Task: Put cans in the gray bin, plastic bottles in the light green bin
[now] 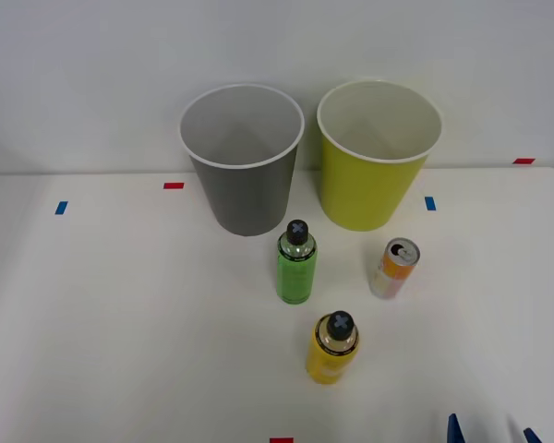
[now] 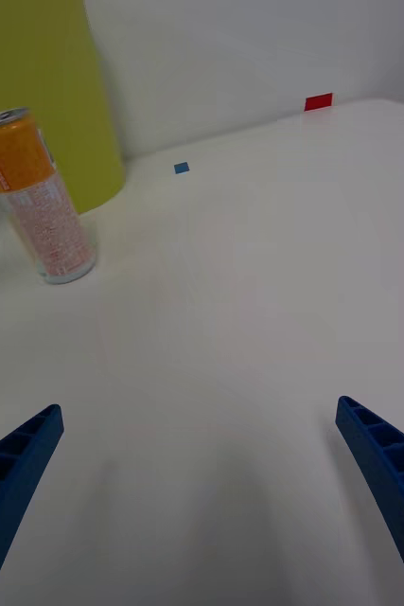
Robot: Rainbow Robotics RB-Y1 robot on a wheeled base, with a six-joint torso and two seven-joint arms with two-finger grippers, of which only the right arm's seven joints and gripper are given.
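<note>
Blue ribbed right gripper [image 1: 491,432] hovering low at the white table's [image 1: 120,323] near edge, fingers spread wide, gripping nothing.
Standing upright, left to right: round dark gray bin [image 1: 245,185], bright green black-capped bottle [image 1: 296,263], yellow black-capped bottle [image 1: 333,348], yellow-green bin [image 1: 374,166], slim orange-and-white can [image 1: 394,268] just before it.

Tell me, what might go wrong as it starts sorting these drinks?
The slim orange-and-white can stands upright, so a clumsy approach by the open right end effector could tip it and let it roll. The green bottle and yellow bottle stand close together; reaching for one might knock the other. The gray bin and light green bin almost touch, so a drop could land in the wrong one.
</note>
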